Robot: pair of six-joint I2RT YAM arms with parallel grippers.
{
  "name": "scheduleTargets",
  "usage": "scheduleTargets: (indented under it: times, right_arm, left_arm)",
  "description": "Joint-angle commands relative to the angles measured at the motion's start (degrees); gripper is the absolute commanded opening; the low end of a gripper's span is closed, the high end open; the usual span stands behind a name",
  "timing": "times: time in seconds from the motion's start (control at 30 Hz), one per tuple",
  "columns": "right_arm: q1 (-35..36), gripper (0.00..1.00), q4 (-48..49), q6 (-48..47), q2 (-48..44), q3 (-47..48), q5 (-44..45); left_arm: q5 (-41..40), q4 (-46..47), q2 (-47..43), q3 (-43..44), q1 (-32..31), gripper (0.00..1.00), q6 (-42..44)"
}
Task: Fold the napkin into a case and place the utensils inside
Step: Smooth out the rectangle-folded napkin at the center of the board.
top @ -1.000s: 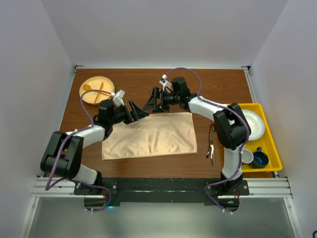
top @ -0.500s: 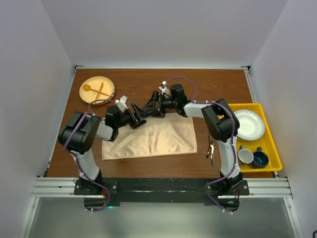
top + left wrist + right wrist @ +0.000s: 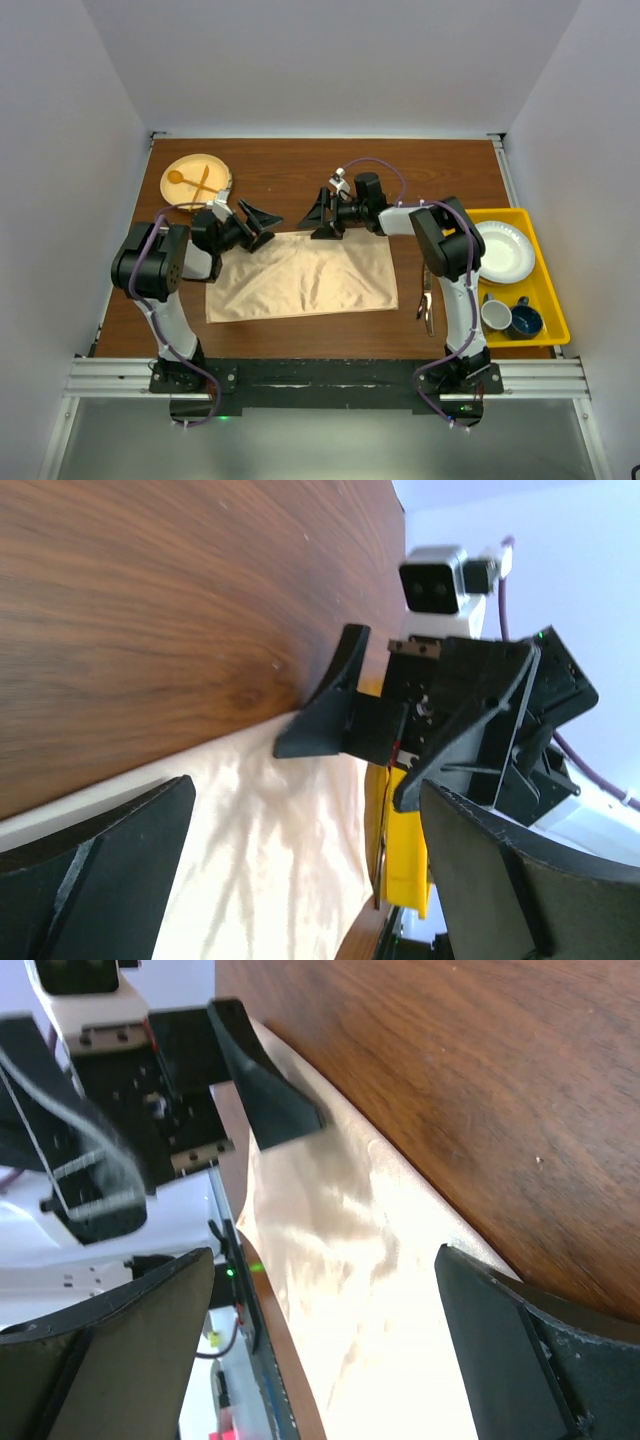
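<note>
The peach-orange napkin [image 3: 305, 277] lies flat on the table as a folded rectangle; it also shows in the left wrist view [image 3: 270, 860] and the right wrist view [image 3: 400, 1300]. My left gripper [image 3: 262, 226] is open and empty, low at the napkin's far left edge. My right gripper [image 3: 318, 218] is open and empty at the far edge near the middle, facing the left one. The dark utensils [image 3: 427, 295] lie on the wood right of the napkin, apart from both grippers.
A round wooden plate [image 3: 216, 186] with an orange-brown spoon and knife sits at the far left. A yellow tray [image 3: 547, 310] at the right holds a white plate, a white cup and a dark blue cup.
Both grippers have drawn apart along the napkin's far edge. The left gripper moved left and back. The napkin lies flatter than before.
</note>
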Motion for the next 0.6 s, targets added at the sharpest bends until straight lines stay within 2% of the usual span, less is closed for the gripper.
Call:
scheduleTargets:
  times: [0.0,0.57]
  right_arm:
    - [-0.2,0.98,-6.4,-5.7,1.6,0.3,0.3]
    - [-1.4,0.98,-11.5,-9.0,3.2,1.2,2.2]
  left_arm:
    - [1.4,2.0,0.3,-1.3,3.6,1.0,1.2]
    - [6.8,-3.0,-0.4,-3.7,19.9,1.0,6.8]
